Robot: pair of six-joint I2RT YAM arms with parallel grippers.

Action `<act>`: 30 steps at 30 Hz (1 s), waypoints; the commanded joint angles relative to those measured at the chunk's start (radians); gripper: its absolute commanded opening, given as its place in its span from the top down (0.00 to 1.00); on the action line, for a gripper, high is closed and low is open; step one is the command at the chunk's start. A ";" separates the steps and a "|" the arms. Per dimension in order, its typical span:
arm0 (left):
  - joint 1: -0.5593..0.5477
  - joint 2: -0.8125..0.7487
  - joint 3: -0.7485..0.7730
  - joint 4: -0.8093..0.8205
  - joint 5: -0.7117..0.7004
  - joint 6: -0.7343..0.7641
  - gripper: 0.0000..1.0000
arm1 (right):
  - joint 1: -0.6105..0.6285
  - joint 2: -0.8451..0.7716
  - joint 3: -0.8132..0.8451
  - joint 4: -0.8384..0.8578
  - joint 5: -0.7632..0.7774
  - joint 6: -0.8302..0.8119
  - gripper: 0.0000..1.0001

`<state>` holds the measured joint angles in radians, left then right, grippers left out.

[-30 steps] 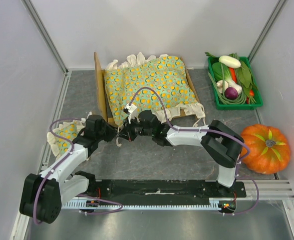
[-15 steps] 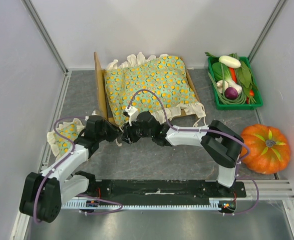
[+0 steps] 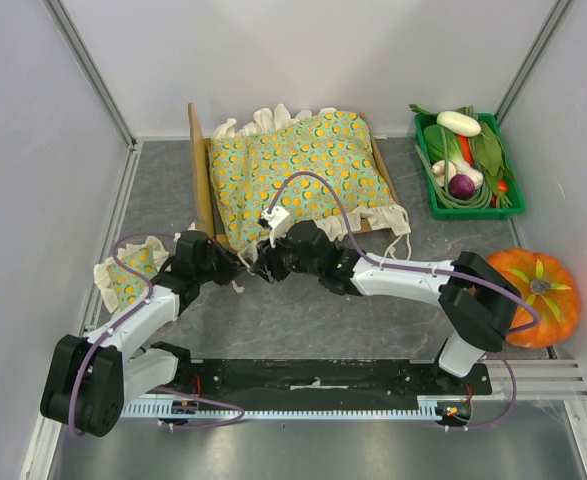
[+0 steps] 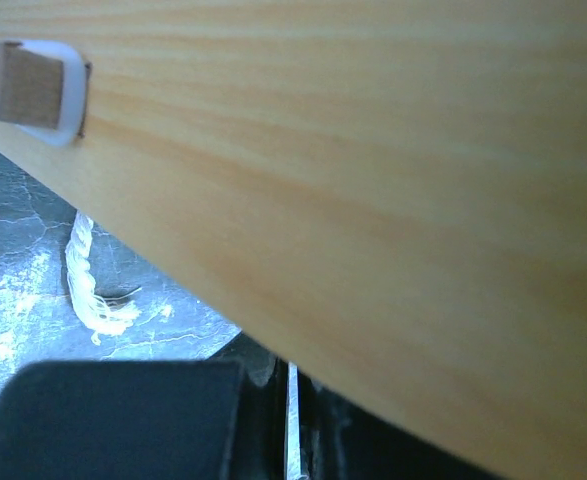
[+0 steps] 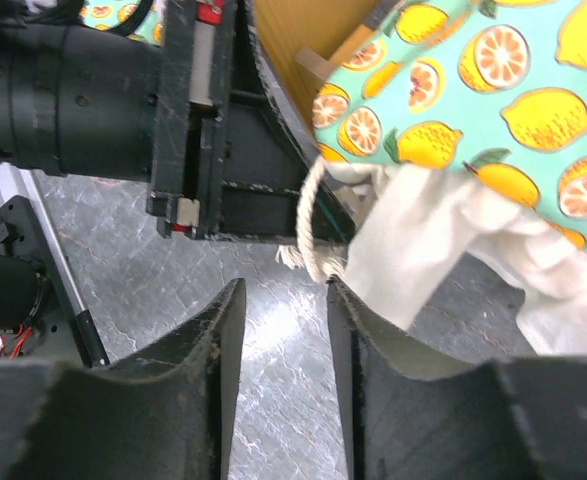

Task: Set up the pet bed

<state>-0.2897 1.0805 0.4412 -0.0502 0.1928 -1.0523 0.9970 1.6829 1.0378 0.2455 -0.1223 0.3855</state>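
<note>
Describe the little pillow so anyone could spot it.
Find the big frilled cushion on the wooden pet bed at the back. Nearer and left, by the side wall, the small pillow lies on the grey table. Same citrus print, but far smaller and off the bed.

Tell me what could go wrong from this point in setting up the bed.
1. The left pincer and right pincer nearly meet at the near corner of the bed; one more move could knock them together.
2. A white cord from the cushion hangs just ahead of the right pincer, so it might snag and drag the cushion askew.
3. The right arm's elbow sits beside the pumpkin and may bump it.
</note>
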 commanded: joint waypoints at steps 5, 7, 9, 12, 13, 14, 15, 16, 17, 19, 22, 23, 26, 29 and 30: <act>0.001 -0.002 0.027 0.032 -0.018 0.040 0.98 | -0.015 -0.006 -0.025 0.020 0.027 0.018 0.73; 0.001 -0.002 0.028 0.032 -0.019 0.040 0.98 | -0.017 0.004 -0.018 0.040 0.013 0.032 0.78; 0.001 -0.002 0.031 0.029 -0.021 0.040 0.98 | -0.015 0.017 -0.007 0.049 0.004 0.033 0.78; 0.001 -0.004 0.034 0.027 -0.024 0.038 0.98 | -0.015 0.047 0.030 0.026 -0.008 0.024 0.76; 0.001 -0.004 0.036 0.026 -0.024 0.038 0.98 | -0.015 0.061 0.040 0.026 -0.016 0.018 0.75; 0.001 -0.005 0.040 0.021 -0.024 0.040 0.98 | -0.014 0.070 0.045 0.026 -0.011 0.019 0.75; 0.001 -0.007 0.040 0.021 -0.026 0.038 0.98 | -0.015 0.080 0.050 0.018 -0.016 0.019 0.75; 0.000 -0.005 0.040 0.023 -0.026 0.038 0.98 | -0.017 0.095 0.060 0.017 -0.020 0.015 0.75; 0.001 -0.007 0.044 0.021 -0.024 0.038 0.98 | -0.017 0.097 0.059 0.018 -0.020 0.018 0.74; 0.001 -0.008 0.045 0.016 -0.024 0.040 0.98 | -0.017 0.106 0.054 0.031 -0.010 0.021 0.70; 0.000 -0.013 0.042 0.018 -0.026 0.038 0.98 | -0.020 0.115 0.061 0.024 0.007 0.012 0.68; 0.001 -0.014 0.045 0.016 -0.024 0.038 0.98 | -0.021 0.118 0.062 0.028 0.006 0.006 0.68; 0.001 -0.016 0.045 0.016 -0.023 0.038 0.98 | -0.023 0.132 0.074 0.015 0.012 -0.013 0.65; 0.001 -0.014 0.045 0.016 -0.021 0.038 0.98 | -0.035 0.136 0.074 0.018 0.004 -0.023 0.65; 0.001 -0.016 0.045 0.016 -0.021 0.038 0.98 | -0.041 0.138 0.073 0.024 -0.003 -0.033 0.66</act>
<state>-0.2901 1.0798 0.4442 -0.0586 0.1864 -1.0515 0.9730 1.8103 1.0721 0.2470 -0.1226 0.3916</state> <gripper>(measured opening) 0.034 0.348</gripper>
